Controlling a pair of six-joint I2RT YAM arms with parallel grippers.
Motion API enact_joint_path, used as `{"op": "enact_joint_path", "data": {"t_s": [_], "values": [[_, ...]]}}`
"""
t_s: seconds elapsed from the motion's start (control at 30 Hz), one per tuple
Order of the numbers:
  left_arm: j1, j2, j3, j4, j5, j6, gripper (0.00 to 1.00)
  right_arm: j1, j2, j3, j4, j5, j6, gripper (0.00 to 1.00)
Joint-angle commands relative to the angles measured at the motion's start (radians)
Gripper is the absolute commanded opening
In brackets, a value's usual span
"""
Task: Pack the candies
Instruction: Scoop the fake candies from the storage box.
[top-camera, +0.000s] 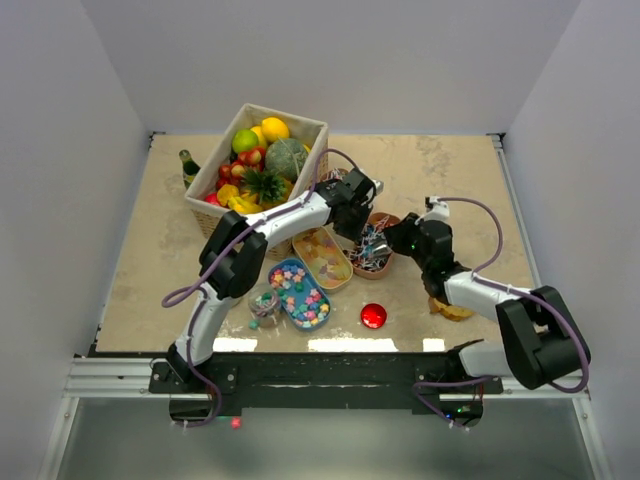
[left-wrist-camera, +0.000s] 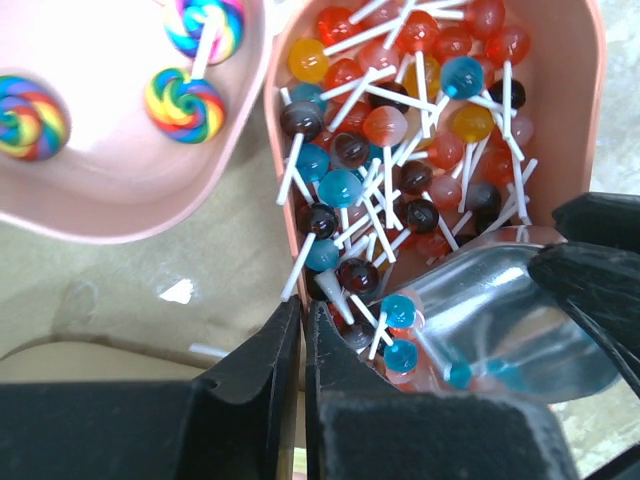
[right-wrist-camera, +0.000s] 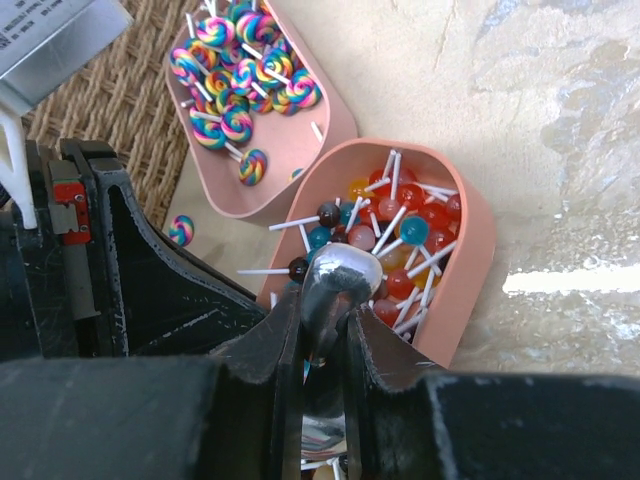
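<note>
Brightly and evenly lit from overhead in the top view, with only soft, short shadows on the table. Blown out to white in three patches along its near edge. Sharp on the lollipops from the left wrist, soft and dark in the near foreground. Glaring off the scoop from the right wrist, washed out across the tabletop at right.
</note>
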Motion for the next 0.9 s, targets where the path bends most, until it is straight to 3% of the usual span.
{"op": "enact_joint_path", "data": {"t_s": [0.0,0.3,0.87], "values": [[0.031,-0.070,0.041,-0.094,-0.178,0.082,0.00,0.024,0.030,-0.068,0.107,0.091,-0.060,0.00],[0.031,-0.067,0.070,-0.120,-0.201,0.089,0.00,0.145,0.159,-0.091,0.306,0.119,-0.061,0.00],[0.032,-0.058,0.078,-0.128,-0.178,0.063,0.00,0.150,0.367,-0.215,0.593,0.134,0.225,0.00]]}}
